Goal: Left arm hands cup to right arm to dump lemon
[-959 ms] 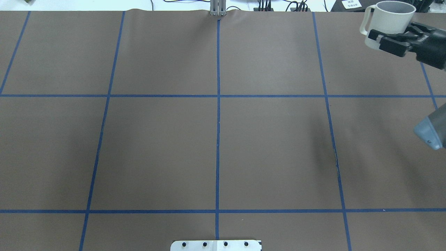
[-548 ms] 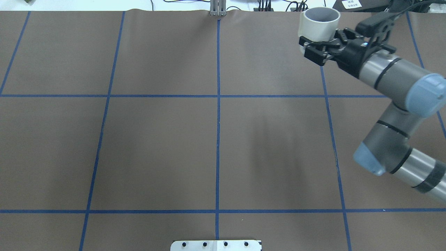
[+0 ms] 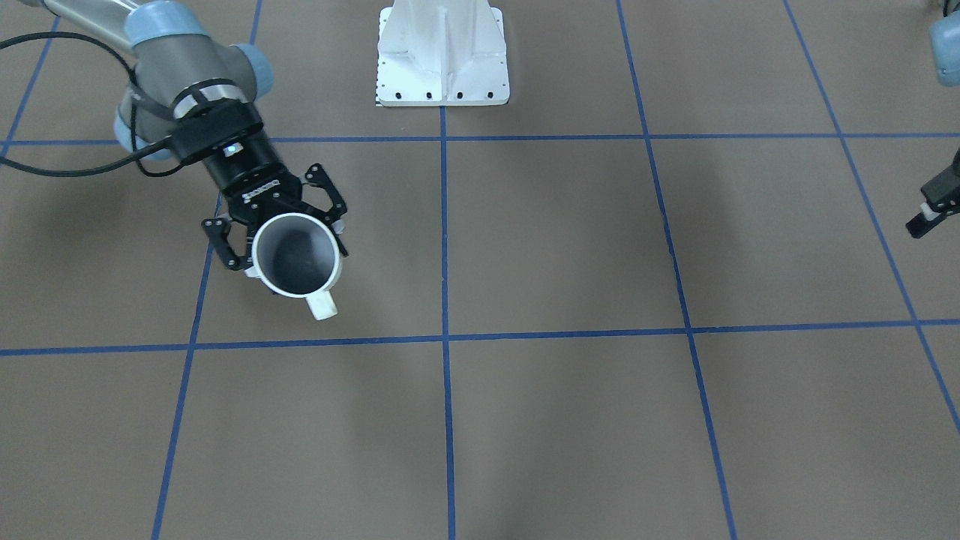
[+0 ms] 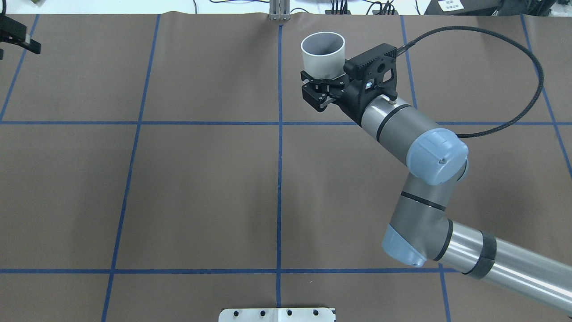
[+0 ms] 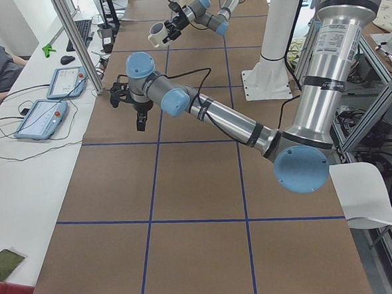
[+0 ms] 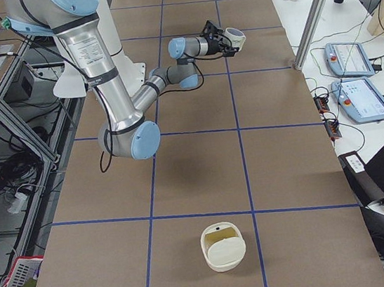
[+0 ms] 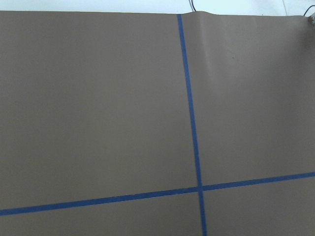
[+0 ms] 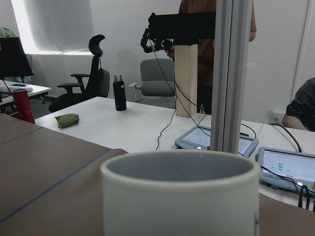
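Fingers (image 3: 223, 241) of right gripper (image 4: 322, 84): 2, pinching the lower wall of the cup (image 4: 322, 65), 1 on each side. Fingers of left gripper (image 4: 17, 40): at the table's far left edge, well apart from the cup. They are spread wide open.

1. Table (image 4: 201, 188): brown cover, gridded with blue tape lines (image 4: 279, 179).
2. Right arm (image 4: 420, 147): reaches over the far middle of the table, just right of the centre line.
3. Cup: white mug, upright, mouth up, held above the table. The handle points away from the wrist, toward the operators' side.
4. Lemon: not seen. The greyish inside shows no lump in the front-facing view, though the bottom is dim.

Handling, as judged: the right arm is still carrying the cup. Carry the mug level to the dump spot, then roll the wrist slowly until the mouth turns down. The grip must be firm, since it sits low on the wall.

Writing: none readable on the cup. The white label (image 4: 451, 4) beyond the far edge is too small to read.
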